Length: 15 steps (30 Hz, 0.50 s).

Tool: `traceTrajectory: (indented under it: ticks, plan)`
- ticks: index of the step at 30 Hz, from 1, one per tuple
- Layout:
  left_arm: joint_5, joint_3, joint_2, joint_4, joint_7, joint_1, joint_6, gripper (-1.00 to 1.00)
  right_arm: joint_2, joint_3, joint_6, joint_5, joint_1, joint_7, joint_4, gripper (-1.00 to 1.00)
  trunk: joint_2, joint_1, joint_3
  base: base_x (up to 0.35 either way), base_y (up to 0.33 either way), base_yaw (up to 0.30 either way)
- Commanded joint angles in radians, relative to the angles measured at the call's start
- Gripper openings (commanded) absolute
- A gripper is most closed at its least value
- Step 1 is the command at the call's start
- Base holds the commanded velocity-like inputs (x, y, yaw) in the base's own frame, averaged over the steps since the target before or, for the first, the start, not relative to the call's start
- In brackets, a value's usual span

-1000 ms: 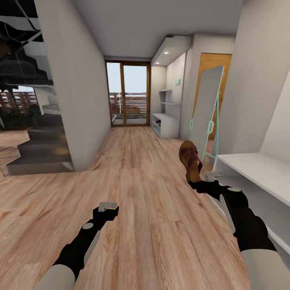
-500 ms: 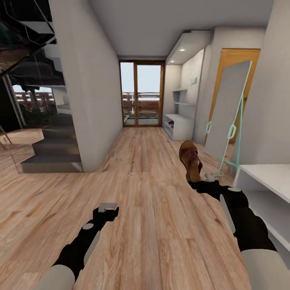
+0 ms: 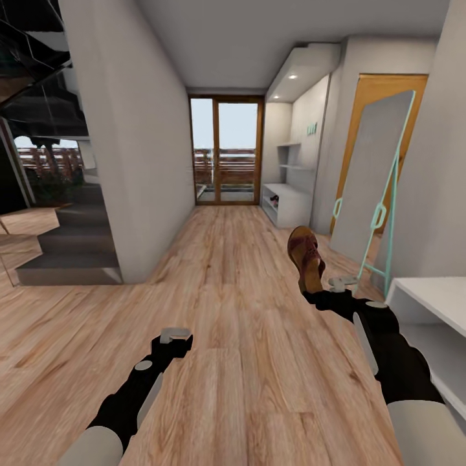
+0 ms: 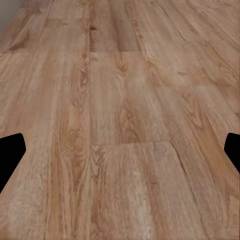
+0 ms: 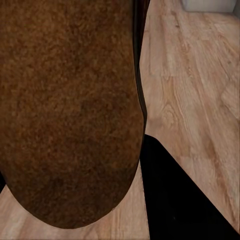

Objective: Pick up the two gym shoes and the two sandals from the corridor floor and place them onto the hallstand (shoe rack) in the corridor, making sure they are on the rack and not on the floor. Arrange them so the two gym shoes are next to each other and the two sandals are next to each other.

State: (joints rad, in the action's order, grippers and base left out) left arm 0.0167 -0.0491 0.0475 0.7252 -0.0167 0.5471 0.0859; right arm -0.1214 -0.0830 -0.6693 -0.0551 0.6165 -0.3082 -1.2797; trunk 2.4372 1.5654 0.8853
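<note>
My right gripper point(image 3: 312, 286) is shut on a reddish-brown sandal point(image 3: 304, 251) and holds it up above the corridor floor point(image 3: 226, 291), toe pointing away. The right wrist view looks onto the sandal's brown sole point(image 5: 70, 110), with a dark finger point(image 5: 175, 200) beside it. My left gripper point(image 3: 173, 336) hangs low over the planks, open and empty; its finger tips sit at the edges of the left wrist view, around bare floor point(image 4: 120, 125). The hallstand point(image 3: 289, 202) stands far down the corridor on the right, with teal letters above it. The gym shoes are out of view.
A teal-framed standing mirror point(image 3: 372, 188) leans on the right wall before a wooden door point(image 3: 388, 90). A low white shelf unit point(image 3: 430, 304) is close at my right. A dark staircase point(image 3: 71, 249) and a wall corner point(image 3: 129, 194) are at left. Glass doors point(image 3: 226, 152) close the corridor.
The whole view has shifted: the white unit and the mirror slid toward the right edge, so the camera moved. Both arms and the held sandal keep their places in the picture.
</note>
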Motion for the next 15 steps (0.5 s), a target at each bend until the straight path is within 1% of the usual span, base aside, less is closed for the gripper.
traceTrajectory:
  ticks: [1, 15]
  plan:
    - [0.002, 0.000, 0.000, 0.002, -0.002, 0.000, 0.006, 1.00, 0.000, -0.001, -0.006, -0.002, 0.000, -0.004, -0.001, -1.00, 0.000, 0.000, 0.001, 0.342, -0.151, 0.000]
    - [0.002, 0.001, 0.000, 0.002, -0.002, 0.000, 0.006, 1.00, 0.000, -0.001, -0.006, -0.002, 0.001, -0.004, -0.001, -1.00, 0.000, 0.000, 0.001, 0.342, -0.151, 0.004]
